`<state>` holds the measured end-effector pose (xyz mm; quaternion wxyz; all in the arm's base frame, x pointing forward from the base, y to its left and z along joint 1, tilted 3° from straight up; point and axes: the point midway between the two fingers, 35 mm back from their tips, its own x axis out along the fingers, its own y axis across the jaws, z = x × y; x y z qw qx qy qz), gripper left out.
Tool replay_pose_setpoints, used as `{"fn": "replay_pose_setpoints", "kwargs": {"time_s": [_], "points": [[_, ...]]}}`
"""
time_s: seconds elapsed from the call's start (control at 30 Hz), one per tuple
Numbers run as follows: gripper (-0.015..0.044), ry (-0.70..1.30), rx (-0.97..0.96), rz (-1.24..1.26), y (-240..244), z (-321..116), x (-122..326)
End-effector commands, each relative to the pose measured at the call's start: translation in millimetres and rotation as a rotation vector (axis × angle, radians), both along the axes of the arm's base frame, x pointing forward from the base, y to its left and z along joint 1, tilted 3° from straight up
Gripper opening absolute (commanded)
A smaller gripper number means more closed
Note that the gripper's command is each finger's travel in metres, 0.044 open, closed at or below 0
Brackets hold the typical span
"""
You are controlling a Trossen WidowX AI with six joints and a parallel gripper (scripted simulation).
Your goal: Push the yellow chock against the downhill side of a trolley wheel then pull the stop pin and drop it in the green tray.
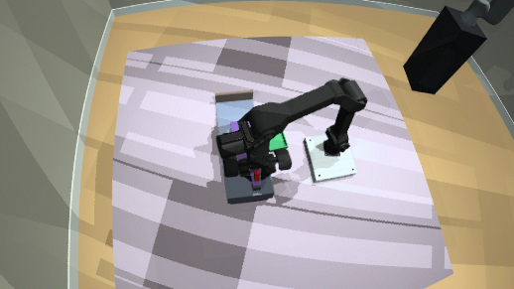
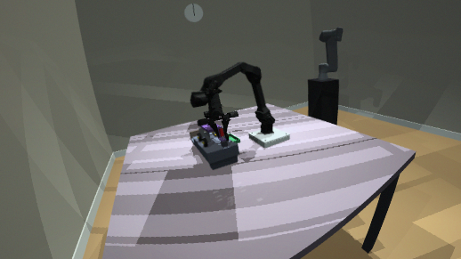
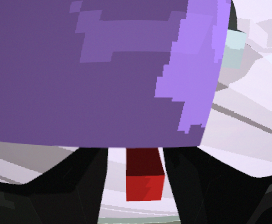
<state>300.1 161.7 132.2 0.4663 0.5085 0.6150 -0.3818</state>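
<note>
The purple trolley [image 1: 237,127] [image 2: 206,128] [image 3: 112,90] is on the ramp [image 1: 234,109] [image 2: 218,158], largely covered by the arm in the top view. The red-headed stop pin [image 1: 256,178] [image 2: 221,132] [image 3: 145,189] stands at the trolley's uphill end. My gripper [image 1: 257,172] [image 2: 222,136] [image 3: 135,139] is partly open, with one finger on each side of the red head. In the wrist view gaps show on both sides of the head. The green tray [image 1: 279,141] [image 2: 235,139] is beside the ramp. I cannot make out the chock or its contact with a wheel.
The arm's white base plate [image 1: 322,171] [image 2: 276,139] is on the table, on the tray's far side from the ramp. A brown end strip [image 1: 234,96] crosses the ramp's low end. A black pedestal [image 1: 444,49] [image 2: 323,100] with another arm stands beyond the table.
</note>
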Motion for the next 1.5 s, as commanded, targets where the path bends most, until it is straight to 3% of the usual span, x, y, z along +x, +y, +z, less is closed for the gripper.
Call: {"fn": "replay_pose_setpoints", "kwargs": {"time_s": [0.0,0.3,1.47], "points": [[0.0059,0.0,0.0,0.0,0,0,0],[0.0,0.0,0.0,0.0,0,0,0],[0.0,0.006,0.0,-0.002,-3,15,-2]]}}
